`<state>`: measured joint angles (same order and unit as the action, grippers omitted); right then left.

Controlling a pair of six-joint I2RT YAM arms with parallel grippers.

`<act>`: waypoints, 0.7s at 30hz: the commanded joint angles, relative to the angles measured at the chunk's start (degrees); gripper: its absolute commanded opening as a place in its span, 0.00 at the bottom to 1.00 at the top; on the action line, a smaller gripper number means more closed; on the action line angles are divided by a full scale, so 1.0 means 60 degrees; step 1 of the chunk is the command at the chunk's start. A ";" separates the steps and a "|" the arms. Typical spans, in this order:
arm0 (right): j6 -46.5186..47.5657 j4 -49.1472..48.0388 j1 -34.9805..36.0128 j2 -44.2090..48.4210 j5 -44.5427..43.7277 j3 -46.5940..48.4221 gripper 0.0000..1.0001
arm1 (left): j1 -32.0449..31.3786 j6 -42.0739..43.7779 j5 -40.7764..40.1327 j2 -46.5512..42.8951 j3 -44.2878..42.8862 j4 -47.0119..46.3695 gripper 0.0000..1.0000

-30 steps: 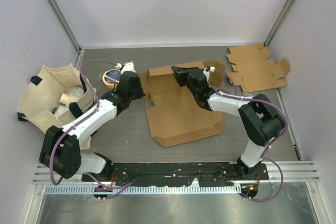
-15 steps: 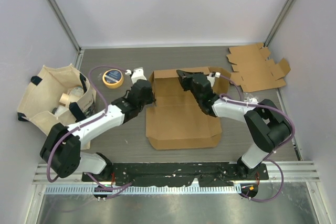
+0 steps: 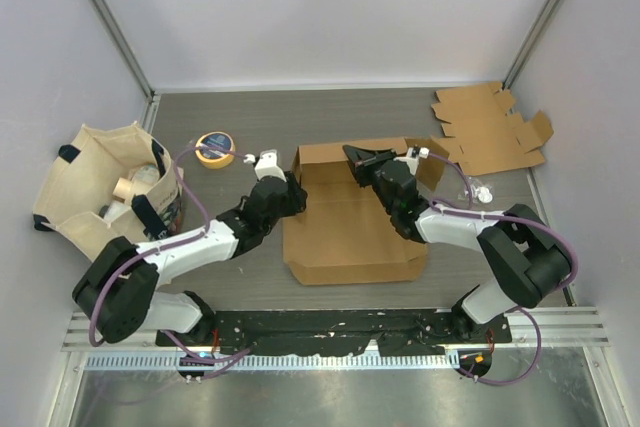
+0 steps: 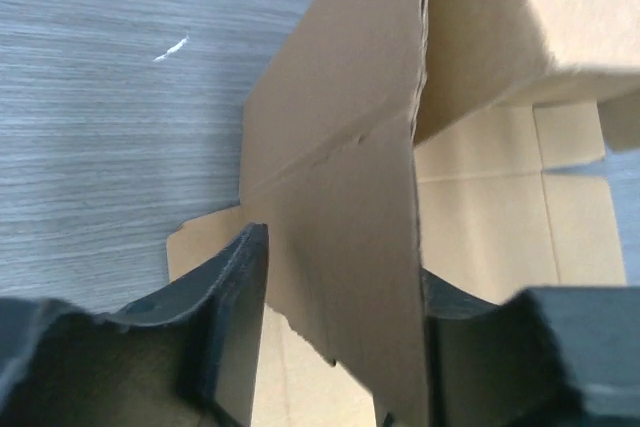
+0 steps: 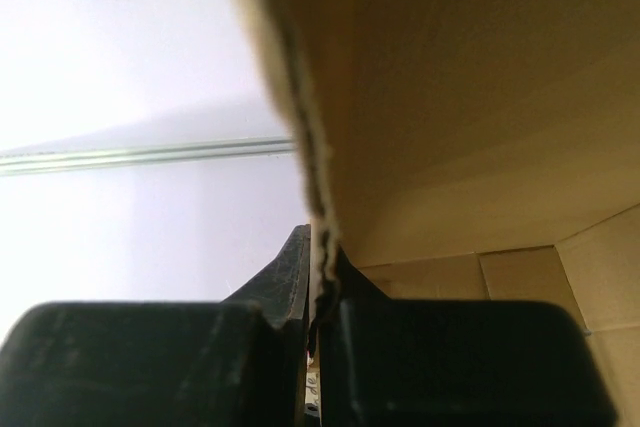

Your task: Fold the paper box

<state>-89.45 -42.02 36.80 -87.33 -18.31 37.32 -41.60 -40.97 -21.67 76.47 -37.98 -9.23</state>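
Observation:
The brown paper box [image 3: 345,232] lies opened out in the middle of the table, its back wall [image 3: 330,159] standing up. My left gripper [image 3: 293,195] is at the box's left side. In the left wrist view the gripper [image 4: 340,282] is open around an upright side flap [image 4: 345,177], which lies against the right finger [image 4: 455,317] with a gap to the left finger [image 4: 235,292]. My right gripper [image 3: 366,159] is shut on the top edge of the back wall; in the right wrist view the gripper [image 5: 320,282] pinches that ragged cardboard edge [image 5: 300,77].
A beige cloth bag [image 3: 95,187] holding small items sits at the left. A yellow tape roll [image 3: 213,147] lies behind the left arm. Flat cardboard blanks [image 3: 490,129] are stacked at the back right corner.
My left gripper has opened and let go of the side flap. Both arms have come nearer and rightward, and the box has shifted with them, its back wall now standing up.

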 commanded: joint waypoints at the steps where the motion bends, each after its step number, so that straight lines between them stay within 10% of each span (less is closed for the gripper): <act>1: 0.1035 0.0910 0.0049 -0.0049 0.0356 -0.0288 0.02 | 0.0020 0.0381 0.0959 -0.0847 0.0951 -0.1461 0.50; 6: 0.1095 0.0925 -0.0083 -0.0064 0.0458 -0.0331 0.02 | 0.0005 0.0807 0.1049 -0.3190 0.1845 -0.0865 0.65; 11: 0.1066 0.0939 -0.0127 -0.0020 0.0560 -0.0361 0.02 | 0.0020 0.0589 -0.1160 -0.4570 0.1818 0.1318 0.45; 21: 0.0744 0.1099 -0.0200 -0.0049 0.0795 -0.0259 0.02 | 0.0108 0.3190 -0.0359 -0.1031 0.0881 -0.1606 0.73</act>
<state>-86.94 -43.05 35.75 -87.33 -15.05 36.95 -41.12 -31.09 -25.15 64.58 -30.33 -7.70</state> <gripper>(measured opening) 0.073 0.706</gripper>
